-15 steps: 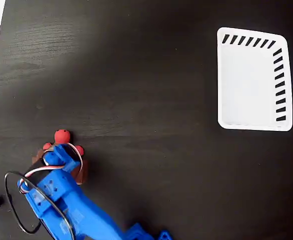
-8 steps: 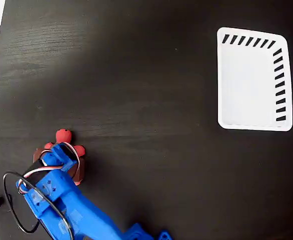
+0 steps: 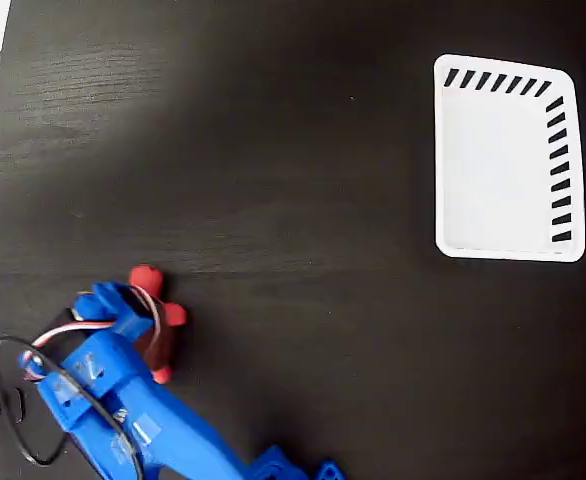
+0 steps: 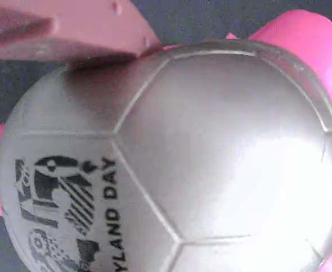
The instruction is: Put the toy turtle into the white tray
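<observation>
Grasp step, turtle (image 3: 153, 325) not yet carried. In the fixed view the blue arm (image 3: 123, 410) sits over the turtle at the counter's (image 3: 273, 200) lower left, far from the tray (image 3: 508, 160), which lies upper right and holds nothing. Hand (image 3: 138, 325) covers the shell; red head and feet poke out around it. Wrist view is filled by the shell (image 4: 171, 158) with its printed label, one brown finger (image 4: 69, 28) touching the shell's top edge; the other finger is out of sight. Looks closed on the turtle, but I cannot tell for sure, nor whether the turtle is off the counter. Next move, by my read: confirm a firm squeeze, lift clear, swing across toward the tray and release inside its rim.
</observation>
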You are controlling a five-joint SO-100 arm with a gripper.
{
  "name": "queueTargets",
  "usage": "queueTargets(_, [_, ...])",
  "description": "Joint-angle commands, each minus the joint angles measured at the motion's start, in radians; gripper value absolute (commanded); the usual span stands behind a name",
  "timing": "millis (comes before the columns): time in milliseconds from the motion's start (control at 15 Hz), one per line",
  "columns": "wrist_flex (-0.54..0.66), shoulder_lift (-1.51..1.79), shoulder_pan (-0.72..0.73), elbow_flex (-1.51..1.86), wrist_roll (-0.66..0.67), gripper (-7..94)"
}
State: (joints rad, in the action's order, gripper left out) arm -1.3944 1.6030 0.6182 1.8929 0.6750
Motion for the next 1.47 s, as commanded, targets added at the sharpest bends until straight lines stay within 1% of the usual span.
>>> queueTargets(0, [-0.084, 0.114, -0.025, -0.186, -0.035, 0])
queueTargets(133, [-0.124, 0.140, -0.064, -0.276, -0.089, 0])
queueTargets(267, [-0.144, 0.127, -0.132, -0.360, -0.242, 0])
queueTargets(400, [-0.179, 0.101, -0.262, -0.453, -0.347, 0])
queueTargets(600, [-0.264, 0.012, -0.514, -0.689, -0.456, 0])
queueTargets(800, [-0.319, -0.100, -0.756, -0.930, -0.532, 0])
queueTargets(933, [-0.330, -0.163, -0.904, -1.069, -0.575, 0])
queueTargets(1133, [-0.330, -0.235, -1.112, -1.184, -0.634, 0])
queueTargets(1267, [-0.330, -0.301, -1.209, -1.218, -0.653, 0])
queueTargets(1400, [-0.327, -0.379, -1.267, -1.255, -0.661, 0])
